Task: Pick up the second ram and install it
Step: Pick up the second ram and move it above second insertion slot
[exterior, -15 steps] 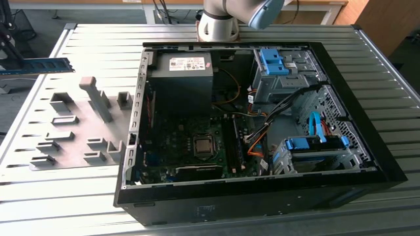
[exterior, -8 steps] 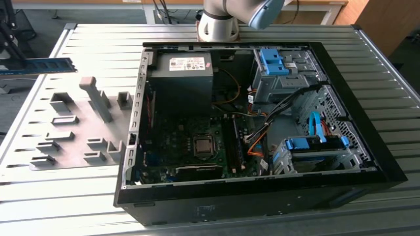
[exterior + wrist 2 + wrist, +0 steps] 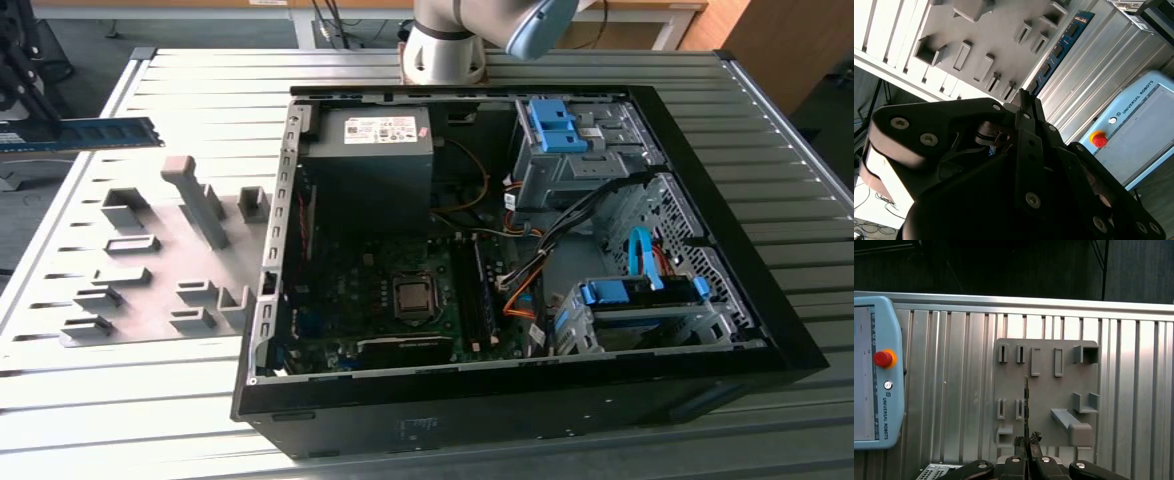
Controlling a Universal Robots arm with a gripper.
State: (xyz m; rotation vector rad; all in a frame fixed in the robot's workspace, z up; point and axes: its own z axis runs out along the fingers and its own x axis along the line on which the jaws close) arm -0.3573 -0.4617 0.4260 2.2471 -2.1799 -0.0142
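You have the pincer [image 3: 1027,439] clamped on the second ram [image 3: 1026,400], held edge-on above the grey fixture plate [image 3: 1046,390] on the counter [image 3: 954,390], clear of it.

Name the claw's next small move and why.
Probably carry the second ram across toward the PC case. The claw is shut on it above the grey fixture plate, at the exterior view's left of the case, far from the motherboard slots.
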